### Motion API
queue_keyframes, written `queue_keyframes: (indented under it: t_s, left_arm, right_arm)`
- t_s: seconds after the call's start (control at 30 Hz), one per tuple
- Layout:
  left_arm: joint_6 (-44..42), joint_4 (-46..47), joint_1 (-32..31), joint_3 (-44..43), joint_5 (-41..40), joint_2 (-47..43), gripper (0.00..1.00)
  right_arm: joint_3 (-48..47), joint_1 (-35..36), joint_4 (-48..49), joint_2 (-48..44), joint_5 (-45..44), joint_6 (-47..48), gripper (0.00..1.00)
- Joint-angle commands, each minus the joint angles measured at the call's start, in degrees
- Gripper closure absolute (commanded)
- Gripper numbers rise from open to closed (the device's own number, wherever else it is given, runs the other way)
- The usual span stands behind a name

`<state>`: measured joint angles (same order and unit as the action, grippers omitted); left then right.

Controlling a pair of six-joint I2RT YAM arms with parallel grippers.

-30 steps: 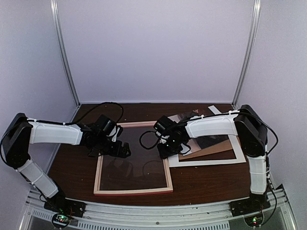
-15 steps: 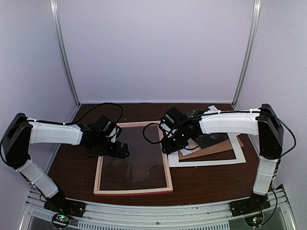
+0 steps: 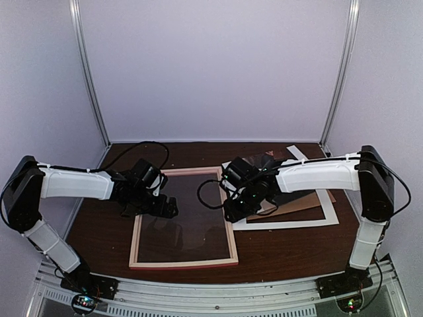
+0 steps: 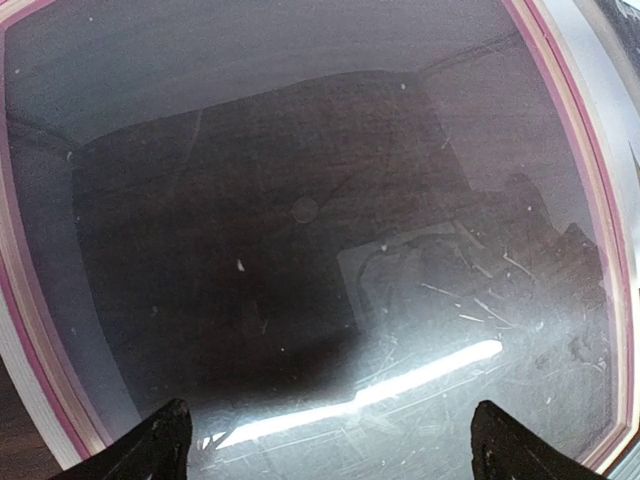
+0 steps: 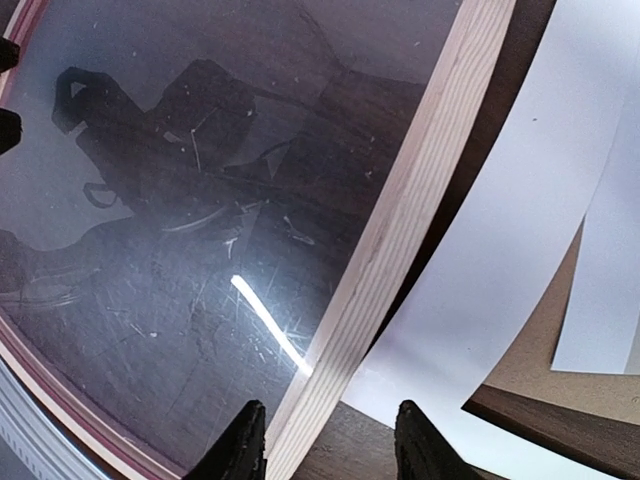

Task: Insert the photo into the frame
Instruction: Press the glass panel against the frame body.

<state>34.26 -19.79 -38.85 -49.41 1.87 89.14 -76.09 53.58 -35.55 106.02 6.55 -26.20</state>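
The frame (image 3: 182,263) lies flat with its pale wood back up, a scratched clear pane (image 3: 188,224) inside it. My left gripper (image 3: 170,209) is open and empty, low over the pane near the left bar; in the left wrist view my left gripper (image 4: 335,450) has its jaws wide apart. My right gripper (image 3: 231,212) is open over the frame's right bar (image 5: 400,220), which runs between the jaws of my right gripper (image 5: 330,445) without being clamped. The photo (image 3: 284,223) lies right of the frame, white margin showing, partly covered. Its margin (image 5: 500,240) shows beside the bar.
A plain brown backing board (image 3: 301,205) lies under the photo and also shows in the right wrist view (image 5: 530,375). Another white sheet (image 5: 610,270) lies over it. A glossy clear sheet (image 3: 259,162) sits behind the right wrist. Walls close the sides and back.
The right arm's elbow has swung out to the right and its gripper has risen slightly over the frame's right bar. The left arm has not moved.
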Motion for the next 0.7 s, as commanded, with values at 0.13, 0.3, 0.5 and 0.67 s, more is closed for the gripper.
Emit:
queue_keyframes:
  t_s: [0.13,0.3,0.5,0.67]
  left_arm:
    - [0.64,0.28,-0.35,-0.96,-0.86,-1.17,0.02]
    - [0.54,0.22,-0.35,-1.09,-0.91,-1.19,0.02]
    - [0.63,0.36,-0.35,-0.87,-0.83,-1.08,0.02]
    - [0.71,0.63,-0.35,-0.59,-0.60,-1.04,0.02]
  right_arm:
    - [-4.17,3.08,-5.10,5.73,-5.16,-1.88,0.56]
    - [-5.57,4.49,-7.37,7.38,-6.28,-2.14,0.57]
    - [-5.76,6.13,-8.34,8.34,-8.55,-2.83,0.57]
    - [-5.70,7.36,-9.39,9.39,-9.79,-3.39,0.58]
